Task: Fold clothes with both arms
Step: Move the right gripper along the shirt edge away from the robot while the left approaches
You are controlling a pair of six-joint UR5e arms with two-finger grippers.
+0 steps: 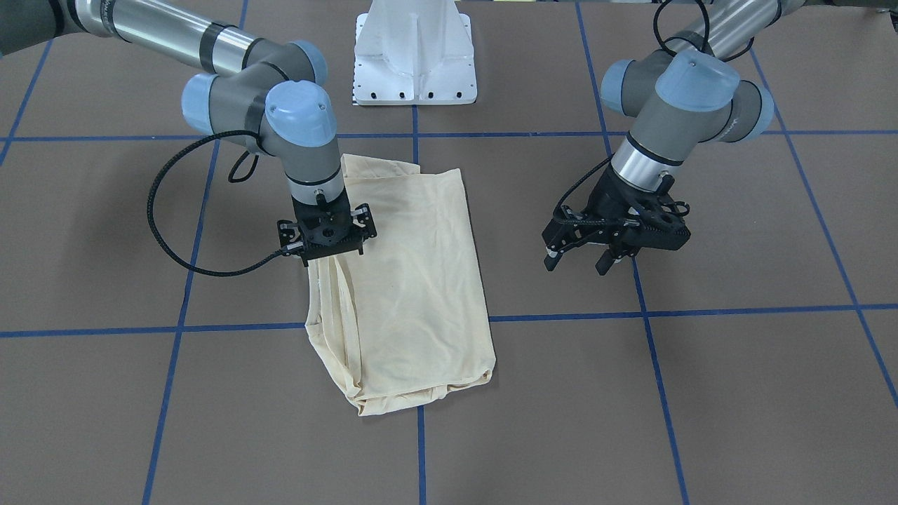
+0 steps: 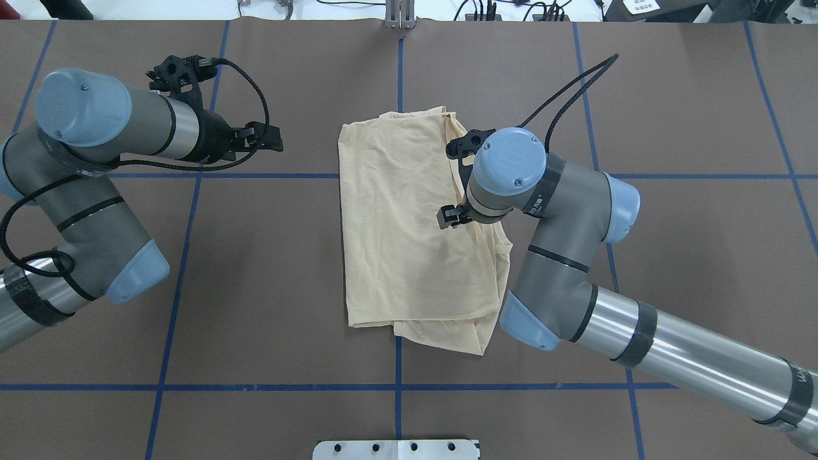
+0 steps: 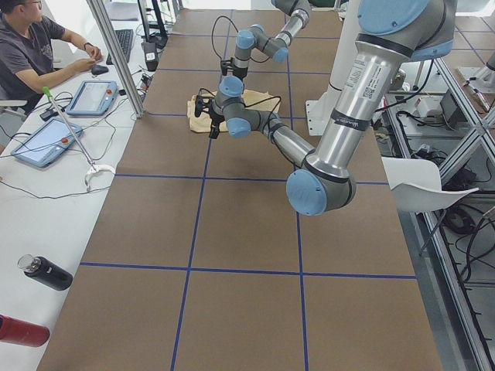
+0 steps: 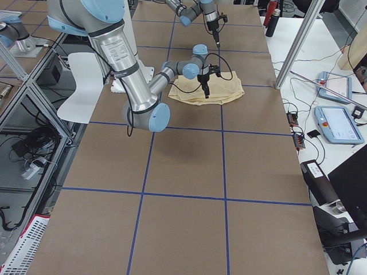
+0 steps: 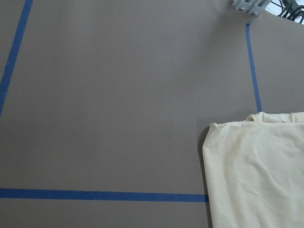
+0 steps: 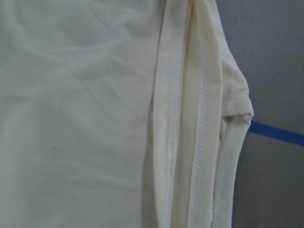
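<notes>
The pale cream-yellow shirt (image 1: 414,280) lies folded into a long rectangle at mid-table, with no print showing; it also shows in the overhead view (image 2: 402,243). My right gripper (image 1: 328,242) points straight down just over the shirt's long seamed edge (image 6: 185,118). Its side links are spread and the cloth beneath lies flat and unpinched, though the fingertips are hidden by the wrist. My left gripper (image 1: 577,264) hovers open and empty above bare table beside the shirt, well apart from it (image 2: 271,137). The left wrist view shows a shirt corner (image 5: 261,171).
The white pedestal base (image 1: 414,63) stands at the robot's side of the brown table, which is marked with blue tape lines (image 1: 561,315). An operator (image 3: 31,46) sits at a side bench with tablets (image 3: 46,139) and bottles (image 3: 46,272).
</notes>
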